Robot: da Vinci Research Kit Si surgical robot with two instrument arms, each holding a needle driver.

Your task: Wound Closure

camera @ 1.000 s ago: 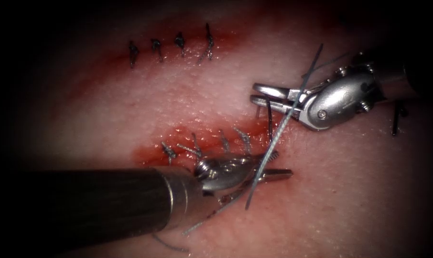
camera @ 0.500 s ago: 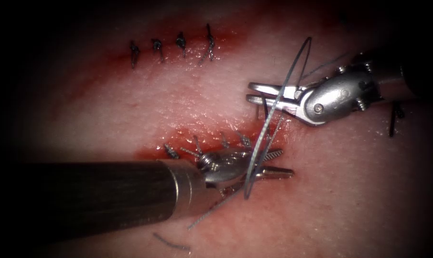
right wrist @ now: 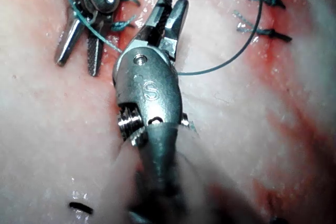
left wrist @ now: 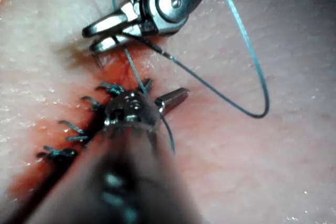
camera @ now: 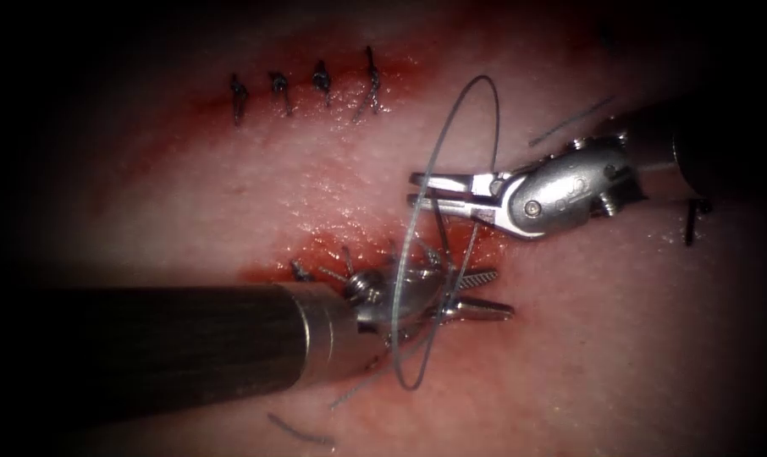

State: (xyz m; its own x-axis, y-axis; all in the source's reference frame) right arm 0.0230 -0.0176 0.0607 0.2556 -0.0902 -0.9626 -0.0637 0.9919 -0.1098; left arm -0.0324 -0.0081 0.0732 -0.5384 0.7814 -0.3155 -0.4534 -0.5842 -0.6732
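The right steel pincer (camera: 417, 187), nearly closed, grips thin blue thread (camera: 451, 127), whose loop has widened around the open, empty left steel pincer (camera: 485, 292): knot-looping over the pink tissue's red cut (camera: 316, 271).

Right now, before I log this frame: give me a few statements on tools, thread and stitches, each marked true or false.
1. The left tool has its jaws open and holds nothing. True.
2. The right tool grips the tissue. False: its jaws are shut on the thread.
3. The thread makes a wide loop that crosses the left tool. True.
4. The upper row holds six stitches. False: there are four.
5. The right tool's tips point to the endoscope view's right. False: they point left, above the left tool's jaws.
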